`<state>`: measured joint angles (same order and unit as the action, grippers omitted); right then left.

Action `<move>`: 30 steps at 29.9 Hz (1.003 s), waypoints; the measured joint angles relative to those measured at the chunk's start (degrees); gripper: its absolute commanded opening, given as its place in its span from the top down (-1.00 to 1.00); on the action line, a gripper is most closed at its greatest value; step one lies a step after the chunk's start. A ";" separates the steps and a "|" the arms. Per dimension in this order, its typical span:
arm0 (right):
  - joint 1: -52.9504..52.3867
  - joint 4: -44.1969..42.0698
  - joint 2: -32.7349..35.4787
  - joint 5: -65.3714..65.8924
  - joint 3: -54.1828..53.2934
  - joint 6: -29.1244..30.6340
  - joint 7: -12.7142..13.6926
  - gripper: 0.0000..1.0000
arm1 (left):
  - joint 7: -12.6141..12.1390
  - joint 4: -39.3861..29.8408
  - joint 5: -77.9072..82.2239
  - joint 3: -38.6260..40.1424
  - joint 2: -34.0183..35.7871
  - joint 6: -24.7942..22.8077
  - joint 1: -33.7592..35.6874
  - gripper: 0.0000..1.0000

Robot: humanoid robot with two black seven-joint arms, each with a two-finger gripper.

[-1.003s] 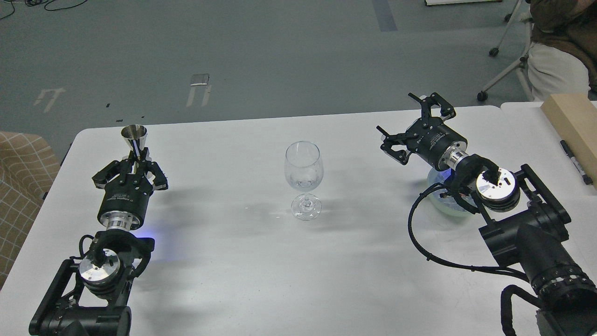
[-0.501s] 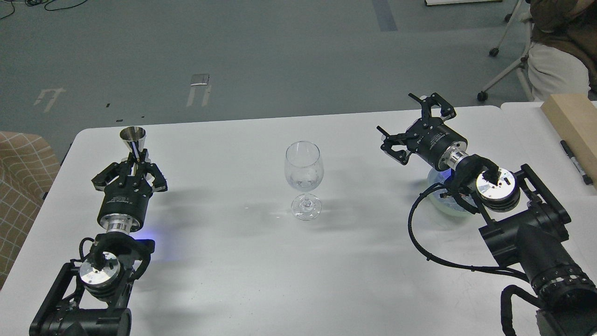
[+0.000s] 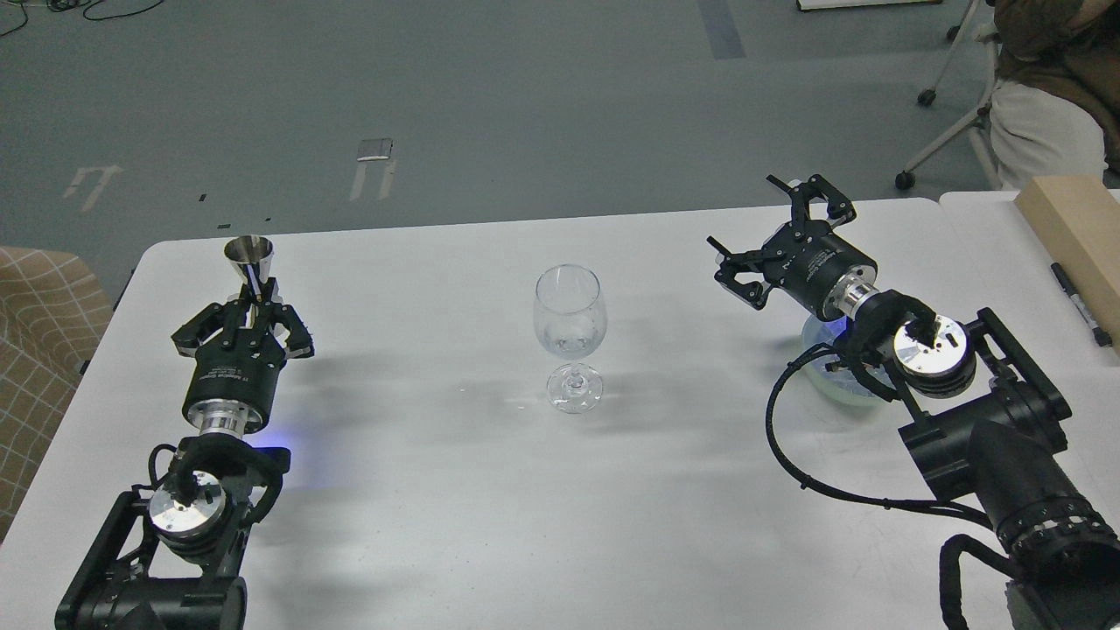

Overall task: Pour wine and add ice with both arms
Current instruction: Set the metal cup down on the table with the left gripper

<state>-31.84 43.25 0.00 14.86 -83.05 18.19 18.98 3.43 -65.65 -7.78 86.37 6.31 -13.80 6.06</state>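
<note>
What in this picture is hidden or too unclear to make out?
Head view only:
- Bowl: mostly hidden behind the right arm; contents unreadable.
- Wine glass: whether it holds liquid or ice is unclear through the glass.
- Metal cup: inside not visible.
- Person: cut off by the edge.

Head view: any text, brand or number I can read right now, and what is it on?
Nothing reads clearly.
Left gripper: small white lettering on its black body, too blurred to read.
Right gripper: small white lettering on its body, also too small to read.
Wine glass, metal cup, marker: no visible text.
</note>
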 measured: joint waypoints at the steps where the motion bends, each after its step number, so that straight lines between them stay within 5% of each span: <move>1: -0.02 0.00 0.00 0.00 0.00 0.00 0.00 -1.00 | 0.00 0.00 -0.02 0.03 0.02 0.00 0.01 0.94; 30: -0.05 0.00 0.00 0.00 -0.01 -0.17 0.00 -1.00 | -0.17 0.08 -2.81 1.16 0.11 1.13 -0.69 0.72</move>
<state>-31.89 43.25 0.00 14.85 -83.06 18.02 18.98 3.25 -65.58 -10.59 87.53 6.42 -12.67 5.37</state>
